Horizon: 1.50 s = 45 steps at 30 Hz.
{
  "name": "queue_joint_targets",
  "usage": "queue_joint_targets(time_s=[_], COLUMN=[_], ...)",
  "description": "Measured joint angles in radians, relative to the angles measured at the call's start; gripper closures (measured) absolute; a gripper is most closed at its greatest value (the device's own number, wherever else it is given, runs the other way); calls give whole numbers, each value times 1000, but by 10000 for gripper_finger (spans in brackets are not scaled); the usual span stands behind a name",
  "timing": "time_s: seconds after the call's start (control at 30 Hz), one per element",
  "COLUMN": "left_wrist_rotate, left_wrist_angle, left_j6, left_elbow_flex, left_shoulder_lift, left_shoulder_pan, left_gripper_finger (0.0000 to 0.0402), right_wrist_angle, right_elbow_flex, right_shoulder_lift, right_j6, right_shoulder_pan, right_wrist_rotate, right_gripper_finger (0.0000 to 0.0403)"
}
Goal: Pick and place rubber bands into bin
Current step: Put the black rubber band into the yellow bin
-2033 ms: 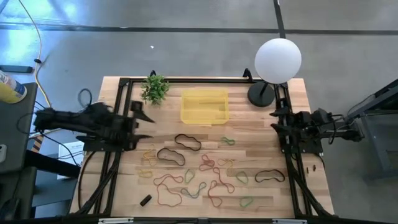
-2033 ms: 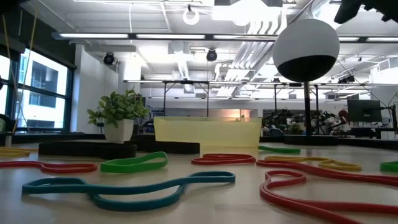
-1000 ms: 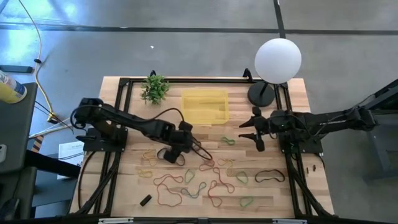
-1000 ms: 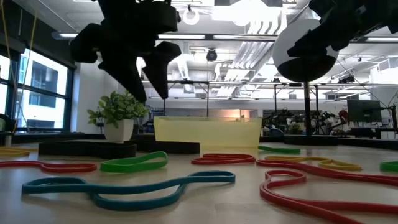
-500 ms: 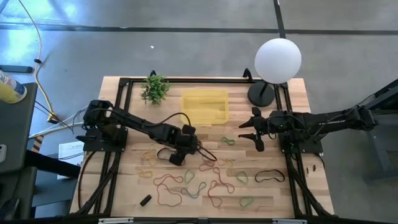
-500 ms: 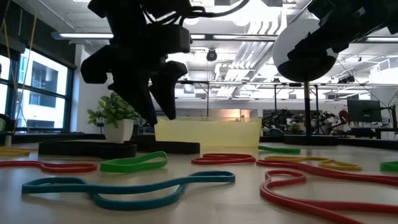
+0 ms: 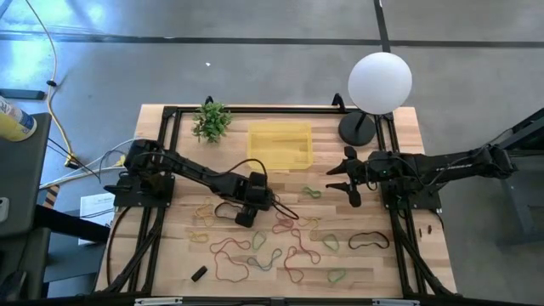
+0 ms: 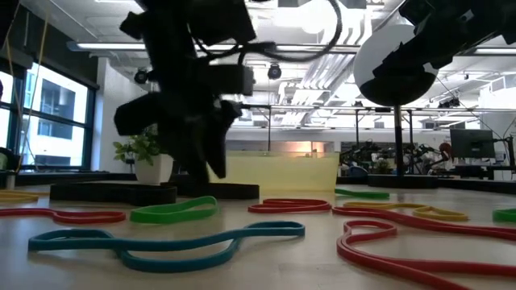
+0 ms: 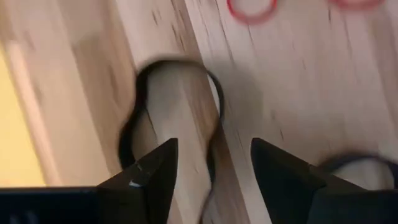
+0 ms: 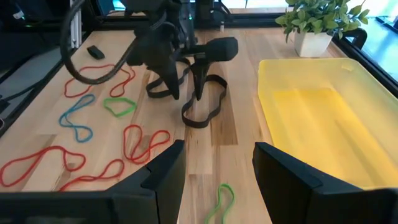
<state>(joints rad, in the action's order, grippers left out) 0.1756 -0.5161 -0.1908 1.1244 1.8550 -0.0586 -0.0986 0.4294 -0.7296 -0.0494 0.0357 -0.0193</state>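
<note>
The left claw [image 9: 211,171] straddles a black rubber band [image 9: 171,118] on the table [image 7: 357,263], fingers apart, gripping nothing; the right claw [image 10: 214,171] hovers open near the bin [image 10: 323,118].

Readable text: none showed in any view.
Labels or brands: none could be made out.
Numbers or signs: none were seen.

Left gripper [image 7: 259,197] lower, fingers narrower.
</note>
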Motion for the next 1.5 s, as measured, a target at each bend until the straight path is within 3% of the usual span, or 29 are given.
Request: queue_joint_targets(time_s=[0.5,1.0,1.5], left_wrist_rotate=[-15,-59,-55], left_wrist_angle=[1,0,20], left_j6=[4,-5,-6], left_elbow_flex=[0,0,2], left_shoulder_lift=[31,30,6], left_shoulder_pan=[47,45,45], left_gripper_finger=[265,396,400], right_wrist_angle=[4,1,-25], right_elbow_flex=[0,0,0], right_shoulder_lift=[-8,-8,-8], right_j6=[-6,-3,-3], right_shoulder_pan=[0,0,0], right_wrist_rotate=[0,0,-61], right_gripper_finger=[226,226,226])
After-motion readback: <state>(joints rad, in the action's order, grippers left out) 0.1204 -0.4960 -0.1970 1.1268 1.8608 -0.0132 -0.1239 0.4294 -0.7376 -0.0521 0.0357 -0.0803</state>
